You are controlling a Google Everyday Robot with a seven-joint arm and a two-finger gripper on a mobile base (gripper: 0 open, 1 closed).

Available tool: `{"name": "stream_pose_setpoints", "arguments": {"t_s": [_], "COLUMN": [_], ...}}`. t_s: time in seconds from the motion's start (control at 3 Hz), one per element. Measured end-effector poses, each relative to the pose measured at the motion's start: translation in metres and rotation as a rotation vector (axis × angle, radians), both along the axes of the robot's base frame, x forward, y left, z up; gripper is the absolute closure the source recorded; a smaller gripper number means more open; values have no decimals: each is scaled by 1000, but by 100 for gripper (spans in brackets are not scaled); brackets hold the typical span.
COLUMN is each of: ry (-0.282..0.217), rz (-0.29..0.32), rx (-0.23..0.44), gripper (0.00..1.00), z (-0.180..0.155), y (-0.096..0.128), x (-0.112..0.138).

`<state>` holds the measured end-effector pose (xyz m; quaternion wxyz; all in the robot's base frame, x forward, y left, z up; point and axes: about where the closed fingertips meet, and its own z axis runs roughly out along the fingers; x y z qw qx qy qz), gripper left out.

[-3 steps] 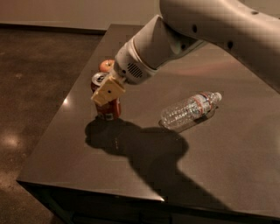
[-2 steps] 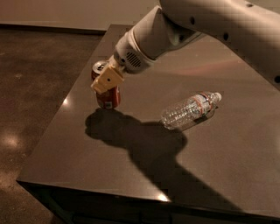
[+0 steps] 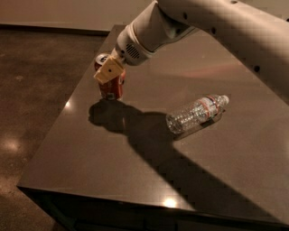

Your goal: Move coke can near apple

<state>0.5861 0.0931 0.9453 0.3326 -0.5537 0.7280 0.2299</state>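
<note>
Gripper [image 3: 107, 71] squeezes the coke can [image 3: 113, 88] near its top, so it stands straight on the table [image 3: 135, 176].

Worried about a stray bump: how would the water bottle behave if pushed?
The water bottle lies on its side, so it would probably roll. It looks clear and empty, so likely light. The gripper grips the coke can, apart from it.

A dark glossy table [image 3: 90, 171] stands on a brown polished floor [image 3: 36, 90] that catches spots of light; a pale wall [image 3: 54, 11] runs behind. The gripper [image 3: 109, 72] hangs over the table's far left part.
</note>
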Motion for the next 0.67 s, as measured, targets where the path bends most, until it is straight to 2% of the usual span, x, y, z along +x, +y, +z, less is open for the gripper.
{"name": "stream_pose_setpoints", "arguments": {"t_s": [0.33, 0.67], "ry": [-1, -3], "rz": [-4, -8], "rx": [-14, -33], "gripper": [82, 59], "z": [-10, -19], "y": [9, 13], "x": [17, 32]}}
